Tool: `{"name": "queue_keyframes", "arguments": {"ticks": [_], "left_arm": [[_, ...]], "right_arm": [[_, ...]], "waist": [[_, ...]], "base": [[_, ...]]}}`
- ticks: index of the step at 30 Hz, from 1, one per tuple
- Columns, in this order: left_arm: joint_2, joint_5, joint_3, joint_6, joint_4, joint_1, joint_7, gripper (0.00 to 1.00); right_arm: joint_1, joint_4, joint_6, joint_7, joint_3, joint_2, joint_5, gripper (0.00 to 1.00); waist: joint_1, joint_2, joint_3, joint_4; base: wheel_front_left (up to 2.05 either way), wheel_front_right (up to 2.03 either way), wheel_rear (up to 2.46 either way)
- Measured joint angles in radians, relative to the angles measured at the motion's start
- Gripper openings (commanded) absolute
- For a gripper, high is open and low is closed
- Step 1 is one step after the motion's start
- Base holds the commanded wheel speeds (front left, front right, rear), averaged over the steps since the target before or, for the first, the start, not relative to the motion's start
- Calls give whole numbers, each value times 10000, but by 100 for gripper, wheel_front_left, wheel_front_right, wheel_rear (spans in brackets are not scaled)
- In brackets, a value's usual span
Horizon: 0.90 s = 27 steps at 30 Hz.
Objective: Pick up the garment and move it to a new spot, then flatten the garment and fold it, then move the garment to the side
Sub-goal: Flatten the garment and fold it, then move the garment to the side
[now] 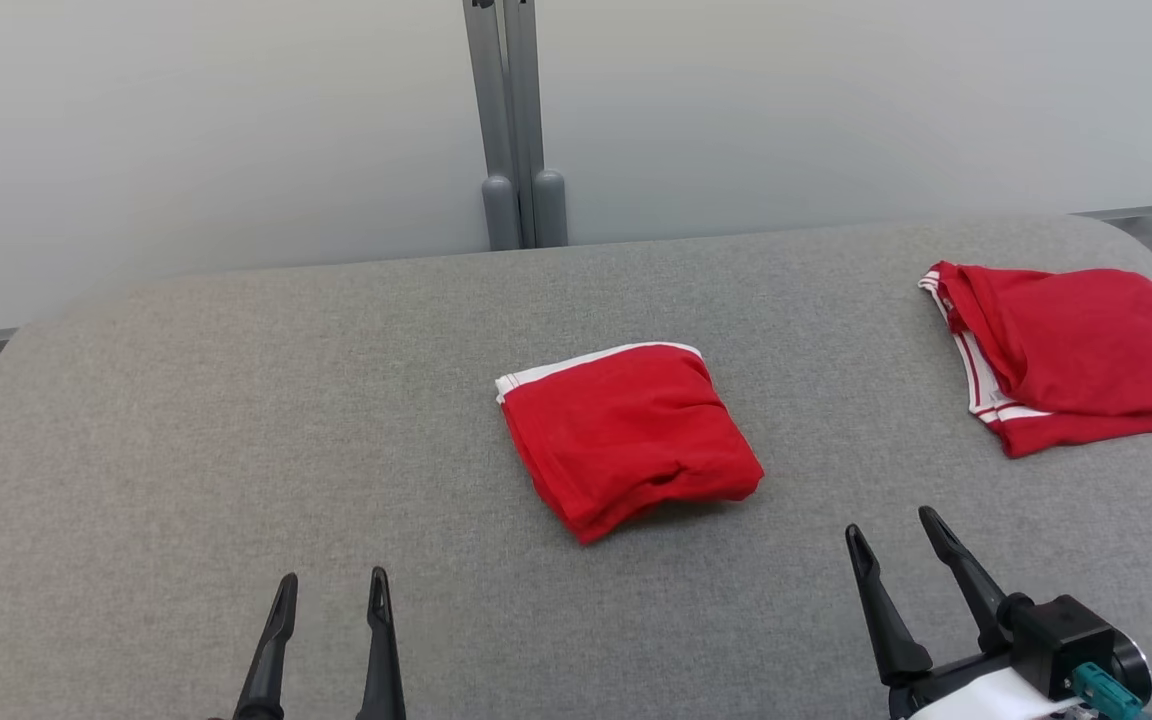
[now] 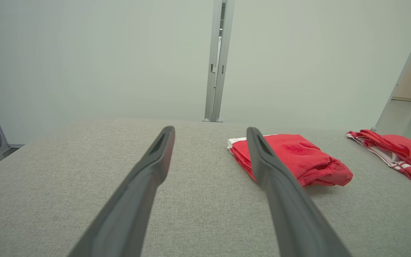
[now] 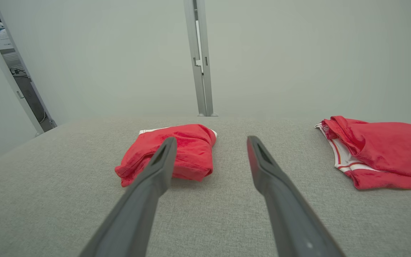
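Two claws, both spread wide, both empty. Starting at the left, the left gripper [image 1: 333,576] hangs well up over the grey table [image 1: 186,450], its fingers parted as far as they go, with nothing between them and nothing touching them. From its own camera the left gripper [image 2: 209,130] has the folded garment [image 2: 298,157] ahead and off to its right, partly behind the right-hand finger.

At centre table, the folded garment [image 1: 626,440] lies as a compact red packet, close to square and turned a little. Its white-trimmed edge is on the far side and one corner points back toward the robot.

Moving right, the right gripper [image 1: 889,522] is just as wide open and holds nothing. It sits near the packet's near right corner and looks like the closer arm. In its wrist view the right gripper [image 3: 211,139] sees the folded garment [image 3: 191,150] ahead and to its left.

At far right, a second garment [image 1: 1076,355], also red, lies well apart. With the fold apparently done, the move to the side looks to be next, and the right arm seems favoured.
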Motion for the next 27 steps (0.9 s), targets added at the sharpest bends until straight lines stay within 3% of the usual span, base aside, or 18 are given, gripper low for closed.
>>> {"name": "queue_keyframes", "arguments": {"ticks": [10, 27], "left_arm": [[0, -17, 123, -25, 46, 306, 0, 100], [0, -50, 69, 38, 92, 306, 0, 100]], "right_arm": [[354, 13, 0, 0, 67, 295, -234, 100], [365, 138, 0, 0, 79, 268, -221, 100]], "waist": [[0, 0, -393, 3], [0, 0, -437, 18]], "base": [[0, 0, 0], [0, 0, 0]]}}
